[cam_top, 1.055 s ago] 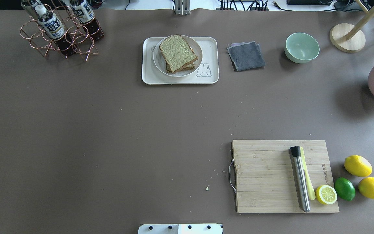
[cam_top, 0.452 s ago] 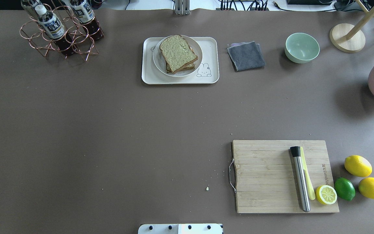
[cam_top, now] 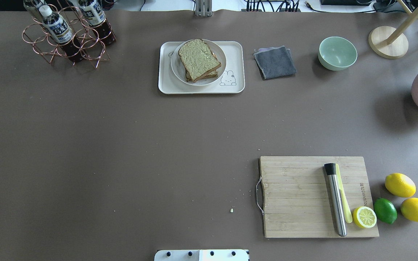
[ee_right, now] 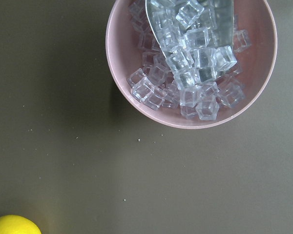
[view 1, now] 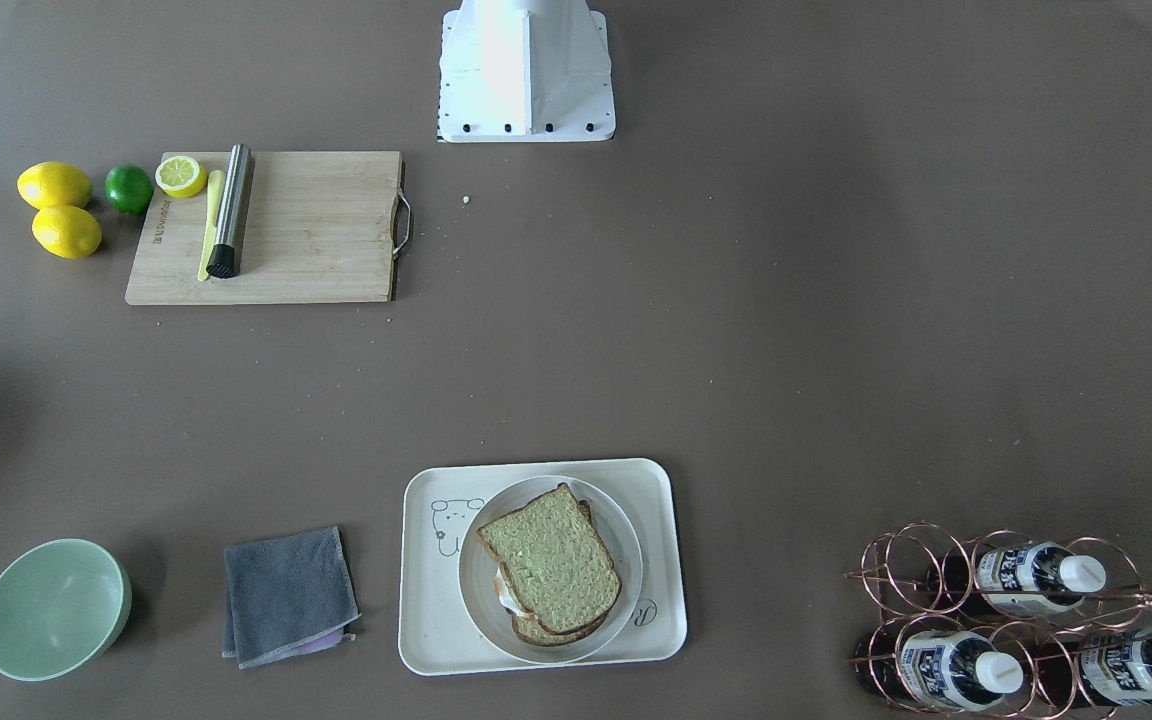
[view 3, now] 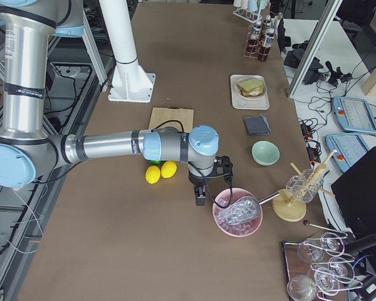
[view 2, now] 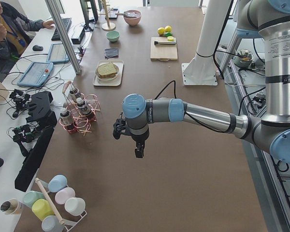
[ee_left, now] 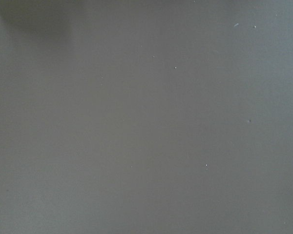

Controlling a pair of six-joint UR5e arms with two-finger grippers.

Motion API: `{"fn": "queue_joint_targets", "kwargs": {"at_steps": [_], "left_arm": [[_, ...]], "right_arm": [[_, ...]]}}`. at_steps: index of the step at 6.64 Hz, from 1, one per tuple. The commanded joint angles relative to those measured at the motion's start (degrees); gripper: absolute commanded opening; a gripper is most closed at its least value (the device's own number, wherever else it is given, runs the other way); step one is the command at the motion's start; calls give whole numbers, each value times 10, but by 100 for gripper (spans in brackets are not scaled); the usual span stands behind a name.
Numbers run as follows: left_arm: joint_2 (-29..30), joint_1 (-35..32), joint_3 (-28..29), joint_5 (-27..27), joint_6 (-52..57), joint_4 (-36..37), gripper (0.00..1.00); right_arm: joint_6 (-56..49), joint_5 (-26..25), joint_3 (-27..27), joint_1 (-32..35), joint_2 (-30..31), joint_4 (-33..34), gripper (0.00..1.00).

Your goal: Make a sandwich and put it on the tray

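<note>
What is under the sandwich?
A round white plate lies under the sandwich, and the plate sits on the tray. A bit of white egg peeks out at the sandwich's edge. The plate's middle is covered, so nothing can be seen there.

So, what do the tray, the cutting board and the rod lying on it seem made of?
Tray: probably matte plastic or melamine; smooth cream surface, printed drawing.
Cutting board: wood, likely bamboo; pale glued strips show.
Rod: brushed metal, grey sheen, with a black, perhaps rubber, end.

No visible change, nothing moved, overhead view
</note>
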State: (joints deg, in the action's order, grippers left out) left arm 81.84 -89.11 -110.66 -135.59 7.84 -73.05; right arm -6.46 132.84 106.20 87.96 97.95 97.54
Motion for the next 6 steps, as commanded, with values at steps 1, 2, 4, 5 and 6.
{"fn": "queue_joint_targets", "kwargs": {"at_steps": [1, 2, 4, 5, 6], "left_arm": [[-14, 2, 4, 20, 1, -7, 98], [-24, -1, 6, 18, -4, -16, 98], [-27, -22, 18, 7, -19, -14, 98], [-22, -24, 15, 7, -47, -14, 98], [-24, -24, 8, 4, -45, -15, 98]], "right_arm": [[0, -1, 2, -19, 0, -2, 100], [0, 1, 3, -23, 0, -2, 100], [0, 2, 2, -30, 1, -2, 100], [0, 3, 3, -30, 1, -2, 100], [0, 3, 4, -30, 2, -2, 100]]}}
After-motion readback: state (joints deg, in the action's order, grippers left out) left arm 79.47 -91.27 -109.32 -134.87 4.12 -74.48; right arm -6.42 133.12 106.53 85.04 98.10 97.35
